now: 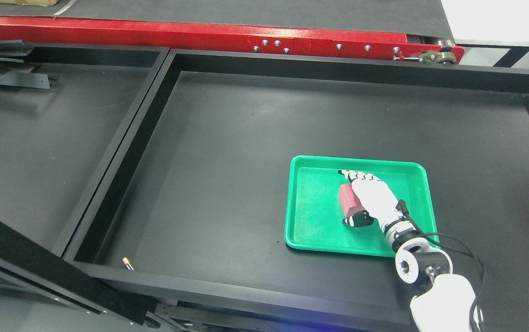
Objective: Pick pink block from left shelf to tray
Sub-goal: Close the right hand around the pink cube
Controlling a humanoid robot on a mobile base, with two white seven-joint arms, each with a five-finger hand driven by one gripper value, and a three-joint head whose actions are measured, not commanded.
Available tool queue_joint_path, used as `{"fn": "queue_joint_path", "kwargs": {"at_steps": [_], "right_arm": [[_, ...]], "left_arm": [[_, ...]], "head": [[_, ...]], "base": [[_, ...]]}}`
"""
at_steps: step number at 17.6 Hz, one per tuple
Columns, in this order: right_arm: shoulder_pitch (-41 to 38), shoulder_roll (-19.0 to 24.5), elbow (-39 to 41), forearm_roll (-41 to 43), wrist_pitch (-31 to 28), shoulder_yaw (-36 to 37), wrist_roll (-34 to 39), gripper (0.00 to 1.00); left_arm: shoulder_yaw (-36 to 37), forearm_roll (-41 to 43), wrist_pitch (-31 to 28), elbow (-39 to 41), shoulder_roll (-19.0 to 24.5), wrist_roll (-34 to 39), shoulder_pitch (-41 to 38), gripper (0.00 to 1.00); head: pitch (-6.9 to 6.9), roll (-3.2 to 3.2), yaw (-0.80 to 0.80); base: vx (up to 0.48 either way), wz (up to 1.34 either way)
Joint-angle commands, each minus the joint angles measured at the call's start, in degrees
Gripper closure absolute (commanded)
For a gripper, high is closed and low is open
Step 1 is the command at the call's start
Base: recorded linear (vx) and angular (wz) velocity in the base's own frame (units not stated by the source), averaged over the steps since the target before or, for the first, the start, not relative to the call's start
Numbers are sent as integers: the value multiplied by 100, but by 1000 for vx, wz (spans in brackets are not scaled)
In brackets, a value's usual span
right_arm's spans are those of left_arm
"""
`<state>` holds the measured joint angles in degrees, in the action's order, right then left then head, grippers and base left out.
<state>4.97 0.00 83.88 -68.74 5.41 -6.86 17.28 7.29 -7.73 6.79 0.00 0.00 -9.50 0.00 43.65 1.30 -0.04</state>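
While the left arm is out of frame, the scene reads from left to right as follows. At the far left lies a shallow black compartment (38, 147), its floor bare except for a few dark flat strips (11, 76) stacked near its far left corner. A raised black divider (121, 152) separates it from the larger black desk (227, 152), which is bounded by a raised rim on all sides. Close to the desk's near left corner lies a small orange-tipped object (127, 263), too small to identify. Beyond the desk's far edge runs a red beam (154, 30) with several bolts.

Toward the desk's near right area sits the green tray (306, 230), well apart from the desk's rims. Inside the tray, near its middle, is the pink block (348, 199), appearing dark pink to red. The right hand (366, 198), white with dark-jointed fingers, is positioned over the tray and is grasping the block, with the thumb (356, 220) at the block's near end and the fingers (359, 175) reaching past its far end. Whether the block rests on the tray floor or is held just above it cannot be determined. The right arm (439, 290) enters from the lower right corner, with a black cable (462, 249) looping beside its wrist.
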Motion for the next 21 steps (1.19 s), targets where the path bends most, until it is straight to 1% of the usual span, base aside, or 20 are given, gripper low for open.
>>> {"fn": "queue_joint_path", "kwargs": {"at_steps": [1, 5, 7, 8, 9, 10, 11, 12, 14, 15, 17, 19, 21], "right_arm": [[-13, -100, -196, 1, -5, 71, 3, 14], [-57, -100, -196, 19, -13, 106, 3, 29], [-75, -100, -196, 27, -13, 193, 3, 42], [-75, -100, -196, 54, -22, 220, 3, 54], [-75, -100, -188, 123, -14, 264, -6, 62], [-75, -100, -187, 246, -13, 308, -32, 74], [-84, -100, -187, 386, -13, 317, -110, 89], [-84, -100, -179, 536, 13, 326, -233, 97], [-66, -100, -161, 625, 74, 361, -785, 99], [-66, -100, -126, 651, 83, 378, -945, 99], [-84, -100, 31, 808, 266, 553, -1025, 99], [-145, -100, 277, 1186, 495, 677, -1130, 98], [-285, -100, 462, 1328, 916, 835, -1349, 98]], "left_arm": [[0, 0, -3, 100, 100, 1, -114, 0], [0, 0, -3, 100, 100, 1, -114, 0], [0, 0, -3, 100, 100, 1, -114, 0], [0, 0, -3, 100, 100, 1, -114, 0], [0, 0, -3, 100, 100, 1, -114, 0], [0, 0, -3, 100, 100, 1, -114, 0], [0, 0, -3, 100, 100, 1, -114, 0], [0, 0, -3, 100, 100, 1, -114, 0], [0, 0, -3, 100, 100, 1, -114, 0], [0, 0, -3, 100, 100, 1, -114, 0], [0, 0, -3, 100, 100, 1, -114, 0], [0, 0, -3, 100, 100, 1, -114, 0], [0, 0, -3, 100, 100, 1, -114, 0]], "head": [[0, 0, 0], [0, 0, 0], [0, 0, 0], [0, 0, 0], [0, 0, 0], [0, 0, 0], [0, 0, 0], [0, 0, 0], [0, 0, 0], [0, 0, 0], [0, 0, 0], [0, 0, 0], [0, 0, 0]], "base": [[32, 1], [10, 0], [0, 0], [0, 0], [0, 0], [0, 0], [0, 0], [0, 0], [0, 0], [0, 0], [0, 0], [0, 0], [0, 0]]}}
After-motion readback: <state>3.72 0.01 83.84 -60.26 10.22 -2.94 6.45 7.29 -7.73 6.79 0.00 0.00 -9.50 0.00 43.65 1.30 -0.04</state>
